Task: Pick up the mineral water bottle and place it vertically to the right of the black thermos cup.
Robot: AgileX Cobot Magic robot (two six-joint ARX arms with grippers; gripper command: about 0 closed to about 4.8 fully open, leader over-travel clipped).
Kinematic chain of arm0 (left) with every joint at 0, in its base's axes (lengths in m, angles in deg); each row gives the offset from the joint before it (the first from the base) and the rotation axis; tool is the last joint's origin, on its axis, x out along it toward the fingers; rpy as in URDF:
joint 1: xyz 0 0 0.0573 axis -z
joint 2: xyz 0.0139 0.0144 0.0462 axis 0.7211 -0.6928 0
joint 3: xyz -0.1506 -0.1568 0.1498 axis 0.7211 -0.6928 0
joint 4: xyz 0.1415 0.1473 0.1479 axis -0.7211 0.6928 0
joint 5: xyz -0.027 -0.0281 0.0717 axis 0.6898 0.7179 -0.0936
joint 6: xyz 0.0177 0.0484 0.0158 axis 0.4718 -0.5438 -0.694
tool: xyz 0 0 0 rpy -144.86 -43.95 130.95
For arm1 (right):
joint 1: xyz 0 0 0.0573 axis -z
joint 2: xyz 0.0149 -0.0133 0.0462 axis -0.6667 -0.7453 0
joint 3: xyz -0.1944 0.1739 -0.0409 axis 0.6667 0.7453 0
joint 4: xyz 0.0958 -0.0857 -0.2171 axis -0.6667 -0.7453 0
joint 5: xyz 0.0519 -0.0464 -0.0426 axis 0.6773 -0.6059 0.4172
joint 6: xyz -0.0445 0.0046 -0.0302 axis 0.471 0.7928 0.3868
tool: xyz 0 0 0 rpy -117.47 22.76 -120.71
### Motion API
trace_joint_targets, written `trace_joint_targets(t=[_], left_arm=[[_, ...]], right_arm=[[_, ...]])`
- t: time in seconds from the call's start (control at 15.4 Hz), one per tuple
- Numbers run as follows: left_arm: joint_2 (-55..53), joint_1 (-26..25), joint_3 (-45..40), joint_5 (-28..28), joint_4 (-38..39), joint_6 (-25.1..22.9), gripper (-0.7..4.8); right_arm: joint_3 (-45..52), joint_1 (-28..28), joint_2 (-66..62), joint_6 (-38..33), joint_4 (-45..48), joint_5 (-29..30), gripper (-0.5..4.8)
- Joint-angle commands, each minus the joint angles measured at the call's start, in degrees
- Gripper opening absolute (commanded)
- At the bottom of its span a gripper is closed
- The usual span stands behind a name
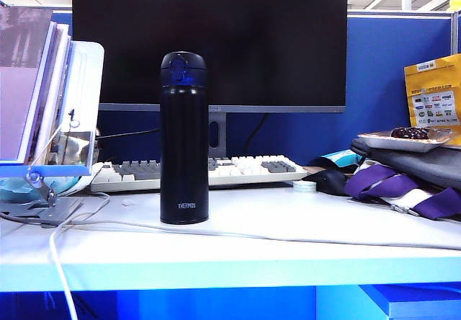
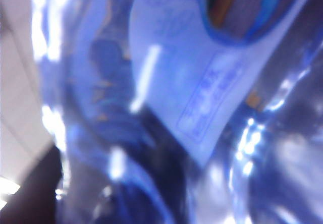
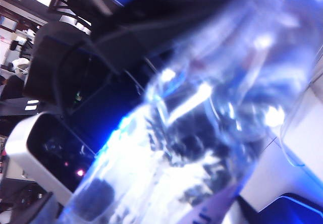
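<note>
Close against the left gripper's camera, the small clear ribbed plastic mineral water bottle [image 2: 166, 108] fills the whole left wrist view, with its pale label and blue printing very blurred. The left gripper itself does not show there, but its jaws most likely grasp the bottle. Right in front of the right gripper's camera the same clear bottle [image 3: 202, 133] also fills most of the picture, with another dark arm behind it; the right gripper is not visible either, but it stands open.

On the white desk [image 1: 302, 226] in the exterior view, the tall slim matte black thermos cup [image 1: 184, 140] stands upright and alone. Neither gripper and no bottle appear there, so the bottle is somewhere off the desk, between the two wrist cameras.

I judge the bottle to be light, thin-walled and easy to dent, and its smooth wet-looking plastic may slip. The ribbed middle of the body seems the best place to hold, with moderate force, keeping the cap upward.
</note>
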Motion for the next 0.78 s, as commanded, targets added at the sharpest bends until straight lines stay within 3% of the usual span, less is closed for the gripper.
trace_joint_targets(t=[0.06,0.45,0.52,0.78], left_arm=[[0.5,1.1,0.6,0.5,0.9,4.1,0.53],[0.5,1.4,0.6,4.8,7.4,13.1,0.53],[0.5,1.4,0.6,6.7,9.1,16.5,0.53],[0.5,1.4,0.6,10.5,9.8,28.6,0.53]], right_arm=[[-0.2,0.0,0.4,0.2,4.6,-0.4,4.79],[-0.2,0.0,0.7,0.3,13.3,-8.8,4.79],[-0.2,0.0,0.9,0.2,17.4,-9.0,4.79],[-0.2,0.0,2.6,3.6,19.5,-15.3,4.79]])
